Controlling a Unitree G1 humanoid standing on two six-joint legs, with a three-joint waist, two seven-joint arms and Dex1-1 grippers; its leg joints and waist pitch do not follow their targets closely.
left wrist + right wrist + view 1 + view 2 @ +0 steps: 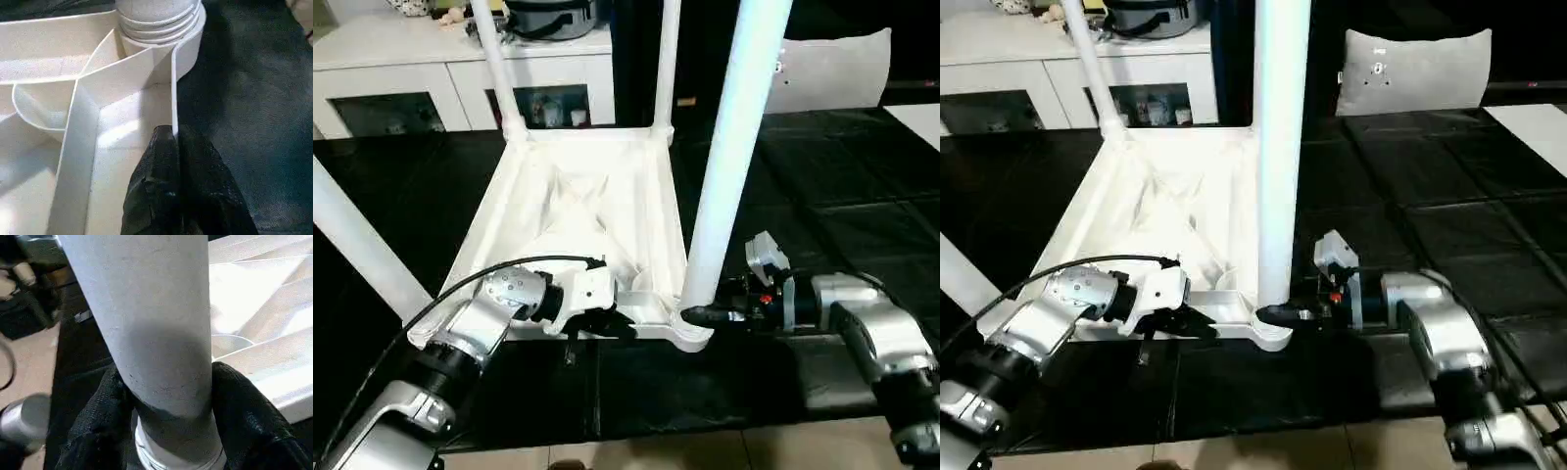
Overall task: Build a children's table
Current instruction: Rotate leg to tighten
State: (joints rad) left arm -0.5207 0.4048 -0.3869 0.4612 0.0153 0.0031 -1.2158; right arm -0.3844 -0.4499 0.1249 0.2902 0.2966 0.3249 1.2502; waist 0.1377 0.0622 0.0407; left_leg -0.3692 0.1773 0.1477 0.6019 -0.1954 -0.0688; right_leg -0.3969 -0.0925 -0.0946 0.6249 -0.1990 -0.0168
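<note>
**Right gripper closes around the near-right leg while the left one pins the rim**

At the lower centre of the head view, the right gripper (697,315) reaches in level from the right and has its two black fingers (244,401) on both sides of the leg (729,147), just above the threaded end at the corner socket (690,331). The fingers touch the leg on both sides, so I judge it is gripped. The leg's long axis is nearly upright, leaning a little to the upper right, and it crosses the gripper at about a right angle. So any turning or pushing must go around or along this upright axis, and the right arm is the nearer one for it.

Just left of it, at the lower left, the left gripper (607,323) is pinched closed on the thin near rim of the table top (573,206), which lies upside down on the black mat (803,215).

Further up, two more legs (494,59) stand in the far corners, and behind them is a white cabinet (460,78).
</note>
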